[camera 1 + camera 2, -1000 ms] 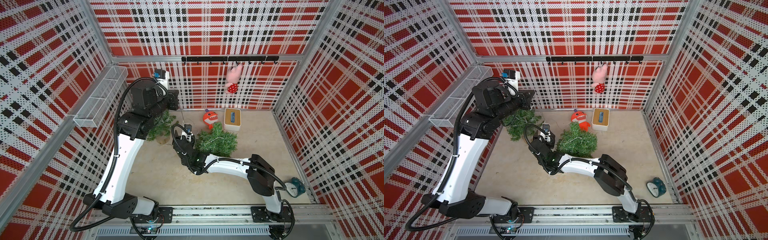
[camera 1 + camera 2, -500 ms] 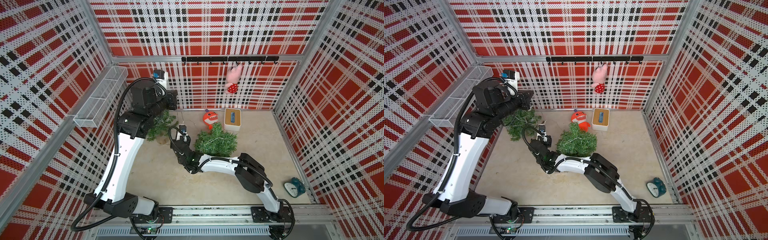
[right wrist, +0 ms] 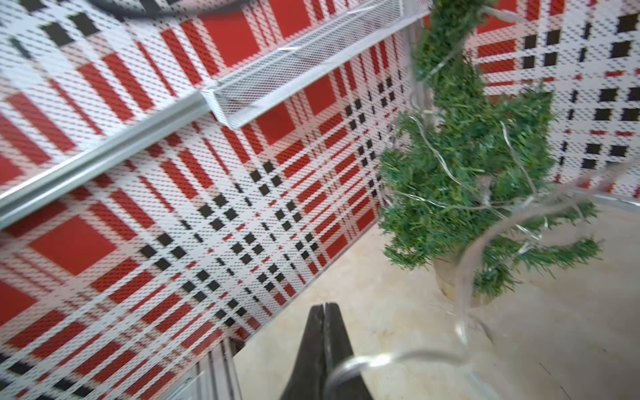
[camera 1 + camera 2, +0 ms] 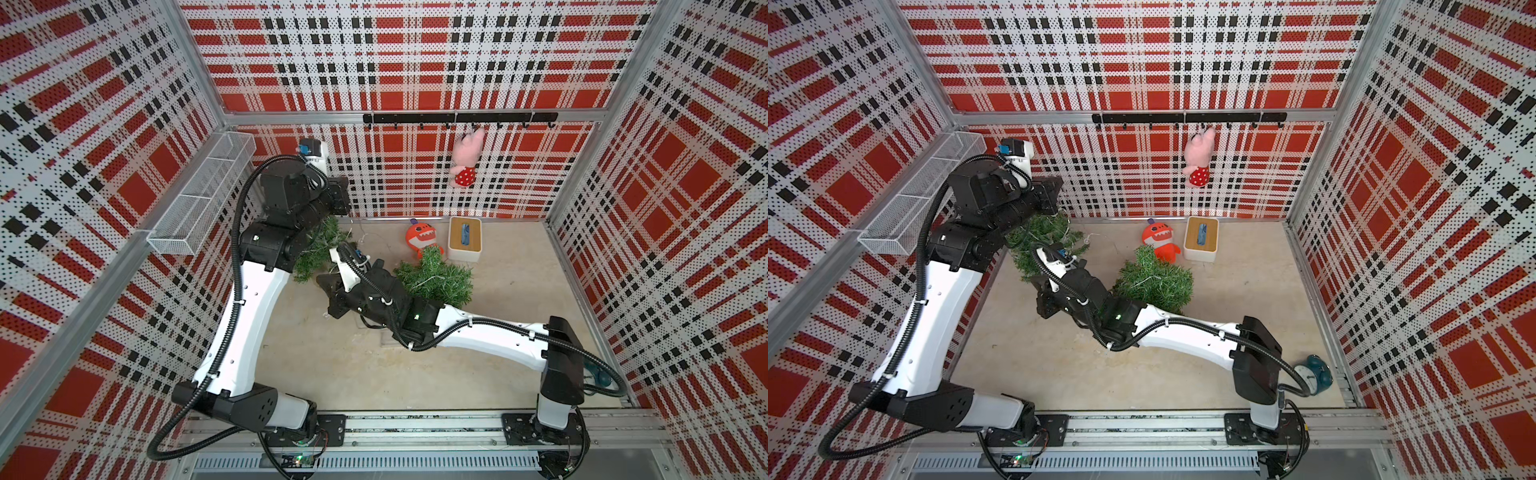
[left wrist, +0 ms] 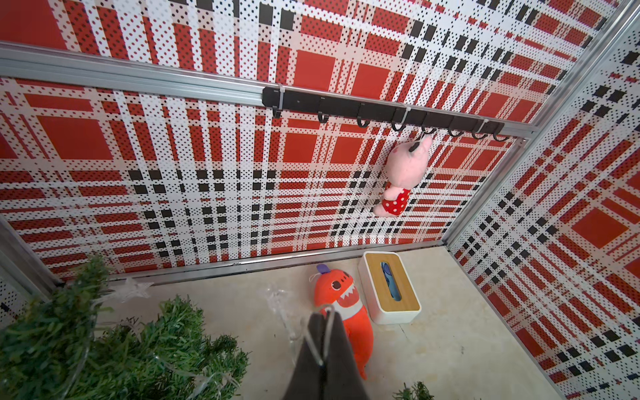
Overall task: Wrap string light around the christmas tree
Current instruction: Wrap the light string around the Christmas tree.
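— Left gripper first: we see its two dark fingers squeezed together, with the string light pinched between them.
— And the right gripper? Its fingers are pressed together too. The wire curls right beside them, but we cannot tell if it is caught.
— What does the string look like?
— Thin, silvery and see-through, with little clear stars on it. It loops over the christmas tree and trails onto the floor.
— Where is the tree?
— In the back left corner, standing in a pale pot. It is green and bushy.
— How do our arms sit?
— Our left arm goes up high and bends over the tree, its gripper pointing at the back wall. Our right arm stretches across well above the floor, its gripper just in front of the tree.
— Do we see any boxes?
— Yes. A wire basket hangs on the left wall. A white box with a wooden lid sits by the back wall, with something blue in its slot. An orange toy lies just beside it.
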Robot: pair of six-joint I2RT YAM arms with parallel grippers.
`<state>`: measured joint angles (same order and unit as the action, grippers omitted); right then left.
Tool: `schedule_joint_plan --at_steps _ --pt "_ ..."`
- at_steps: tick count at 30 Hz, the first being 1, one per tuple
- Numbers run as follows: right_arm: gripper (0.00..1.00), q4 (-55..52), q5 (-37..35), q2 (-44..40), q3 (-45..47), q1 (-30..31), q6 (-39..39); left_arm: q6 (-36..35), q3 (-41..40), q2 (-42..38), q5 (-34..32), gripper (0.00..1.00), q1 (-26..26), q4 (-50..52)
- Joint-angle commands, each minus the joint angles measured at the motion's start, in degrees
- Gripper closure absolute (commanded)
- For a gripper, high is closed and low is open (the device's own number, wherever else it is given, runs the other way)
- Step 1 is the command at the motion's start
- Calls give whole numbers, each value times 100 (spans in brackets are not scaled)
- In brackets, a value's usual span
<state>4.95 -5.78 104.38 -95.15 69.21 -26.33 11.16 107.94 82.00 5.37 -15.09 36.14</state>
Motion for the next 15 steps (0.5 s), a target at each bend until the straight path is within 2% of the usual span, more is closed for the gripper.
schedule_joint_plan --at_steps 1,5,8,11,15 --pt "100 -651 1339 -319 -238 -14 176 35 -10 -127 55 100 49 -262" --pt "100 -1019 2093 -704 -373 -11 245 31 -10 -105 69 100 50 -265" --pt "100 -1919 2191 -949 -610 -6 384 60 -76 -159 138 100 48 -287" --pt "100 -2963 1617 -1309 -632 -12 692 143 -423 -392 326 100 50 -466" --pt "100 -3572 560 -2098 -67 -76 910 357 -1226 -883 423 100 -42 -957"
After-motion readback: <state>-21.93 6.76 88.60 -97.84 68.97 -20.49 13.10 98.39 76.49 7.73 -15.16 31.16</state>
